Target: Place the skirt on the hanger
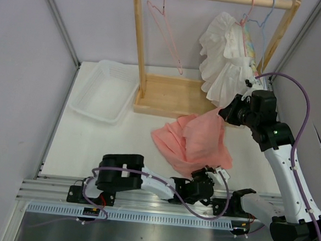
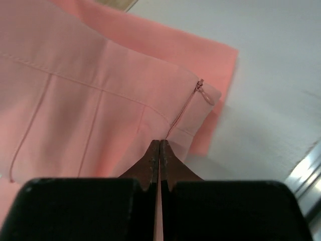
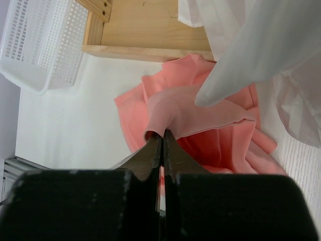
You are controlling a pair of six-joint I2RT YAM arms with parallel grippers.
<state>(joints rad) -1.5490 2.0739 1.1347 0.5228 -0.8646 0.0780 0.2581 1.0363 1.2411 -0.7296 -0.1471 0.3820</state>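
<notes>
Black jaws pinching soft salmon skirt (image 2: 95, 100), stitched seams, thin wire hanger (image 1: 166, 37)

Grey walls (image 1: 21, 61), white table (image 1: 114, 145), wooden rack (image 1: 167, 96), white basket (image 1: 95, 113) beside rack.

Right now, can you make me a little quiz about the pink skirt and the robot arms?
1. True or false: the skirt already hangs on the empty pink hanger.
2. Which grippers pinch the skirt? A: left gripper only. B: right gripper only. C: both.
3. What white thing sits left of the wooden rack?
Key: 1 false. 2 C. 3 the basket.
</notes>
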